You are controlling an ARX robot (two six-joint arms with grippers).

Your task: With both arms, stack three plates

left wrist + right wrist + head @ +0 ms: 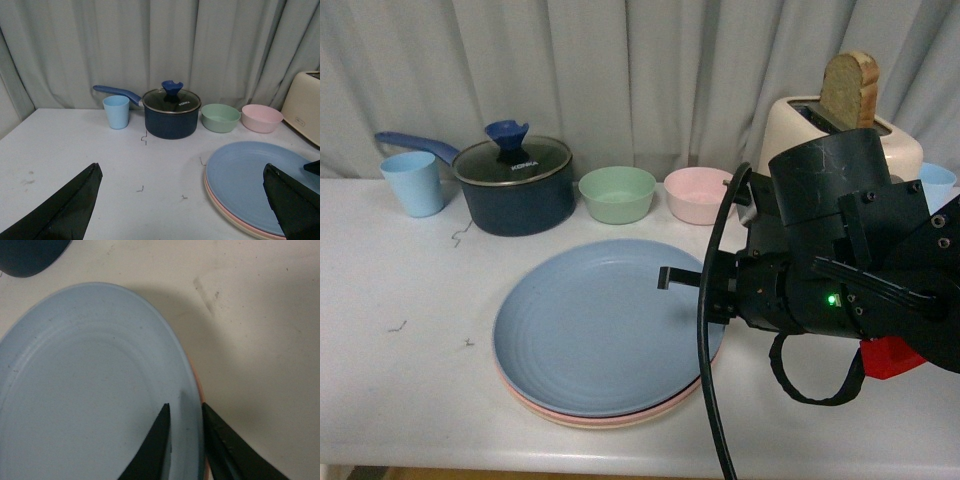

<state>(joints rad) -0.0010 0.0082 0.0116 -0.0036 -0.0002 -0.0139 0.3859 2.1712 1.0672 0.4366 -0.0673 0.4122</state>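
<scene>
The blue plate point(600, 325) lies on top of the pink plate point(610, 415), with the beige plate's rim point(650, 420) just showing beneath. The stack sits on the white table in front of me. My right gripper point(670, 280) is slightly open around the blue plate's right rim; in the right wrist view the gripper point(184, 412) has one finger over the blue plate point(90, 390) and one outside the rim, where a pink edge point(200, 395) shows. My left gripper point(182, 175) is open and empty, left of the stack point(250, 180). The left arm is out of the front view.
At the back stand a light blue cup point(415, 182), a dark blue lidded saucepan point(515, 185), a green bowl point(617, 193) and a pink bowl point(698, 194). A cream toaster point(800, 120) holding a bread slice stands back right, with another blue cup point(938, 185) beside it.
</scene>
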